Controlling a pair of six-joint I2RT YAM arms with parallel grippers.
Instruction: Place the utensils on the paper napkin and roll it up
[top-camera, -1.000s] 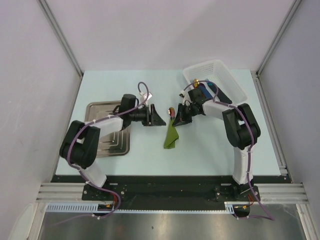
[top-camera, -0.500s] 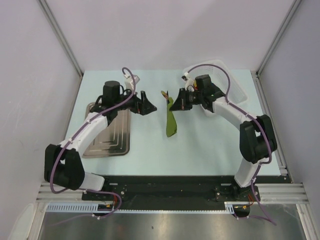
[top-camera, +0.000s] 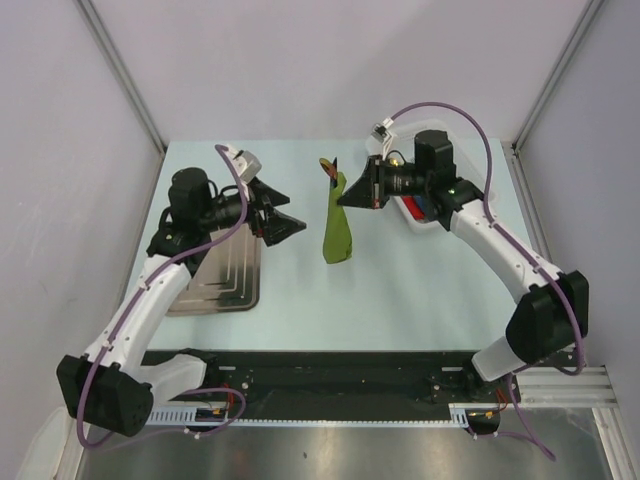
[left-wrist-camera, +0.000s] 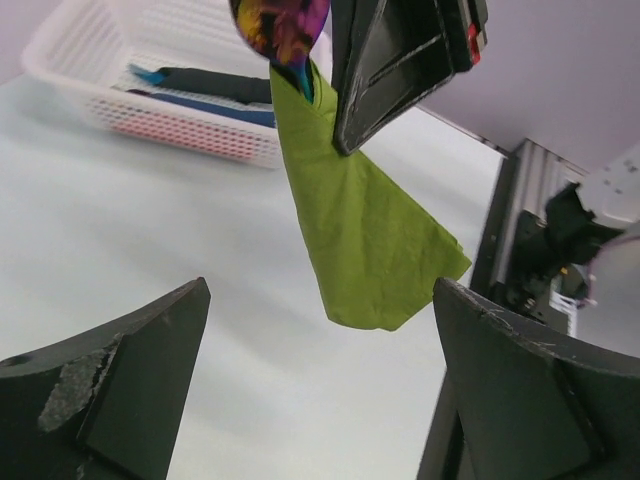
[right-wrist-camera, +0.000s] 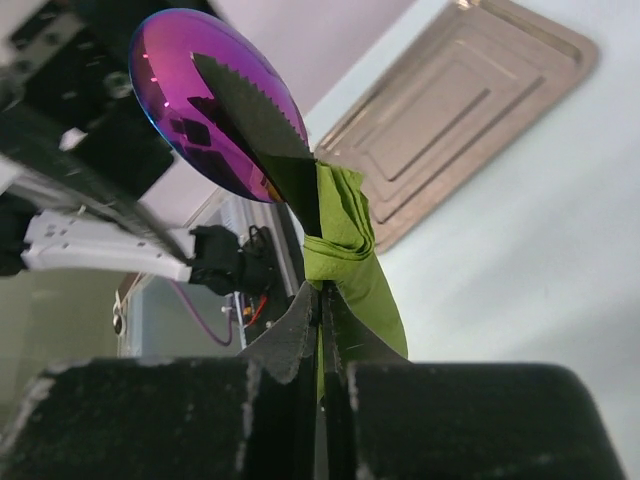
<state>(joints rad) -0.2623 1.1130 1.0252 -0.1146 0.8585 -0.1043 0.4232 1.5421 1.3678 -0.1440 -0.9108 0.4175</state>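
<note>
Napkin (top-camera: 338, 232) and utensils (top-camera: 327, 165) hung clamped in right gripper (top-camera: 343, 196); left gripper (top-camera: 292, 216) gaped apart. I feared the loose wrap unrolling, utensils sliding out.

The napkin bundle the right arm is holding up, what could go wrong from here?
The right tool pinches the napkin only near its top, so the spoon and knife might slide out. The napkin's lower end hangs loose and flared; it could unroll before the open left tool catches it.

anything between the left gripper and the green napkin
Nothing: in the top view only bare table separates the left gripper from the napkin.
</note>
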